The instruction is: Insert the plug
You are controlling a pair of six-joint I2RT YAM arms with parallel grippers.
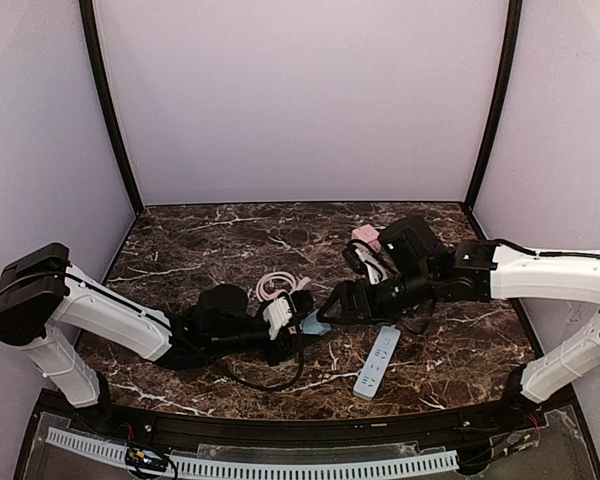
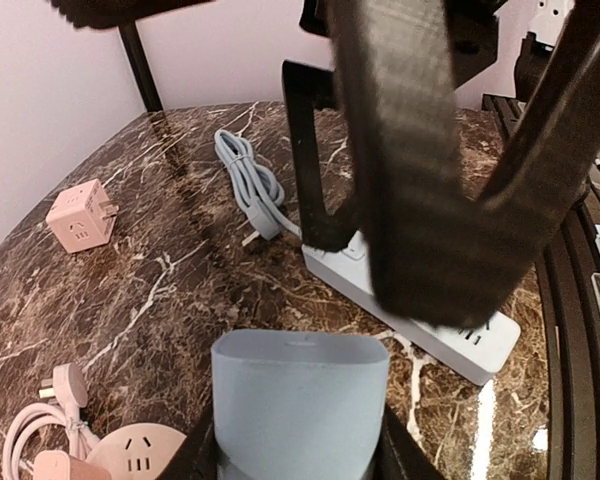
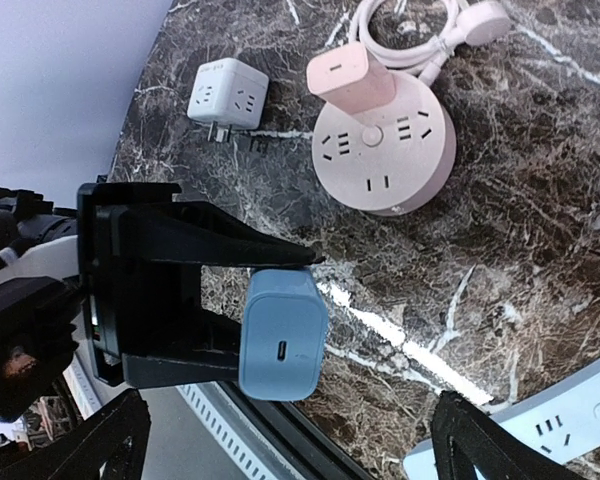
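Note:
My left gripper [image 1: 305, 322] is shut on a light blue plug [image 1: 316, 325], a rounded charger block, and holds it a little above the marble table. In the left wrist view the plug [image 2: 300, 400] fills the bottom centre between my fingers. In the right wrist view the plug [image 3: 285, 335] shows its small port, pinched by the left arm's black fingers [image 3: 180, 300]. My right gripper [image 1: 330, 305] stands open just right of the plug, its jaws spread wide to either side of it and not touching. A white power strip [image 1: 377, 362] lies flat on the table at front right.
A pink round socket [image 3: 380, 150] holds a pink plug [image 3: 350, 85], with a coiled pinkish cable [image 1: 273, 286] beside it. A white cube adapter [image 3: 227, 93], a pink cube adapter [image 2: 80, 217] and a grey coiled cable [image 2: 250, 185] lie further back. The table's front edge [image 1: 310, 420] is close.

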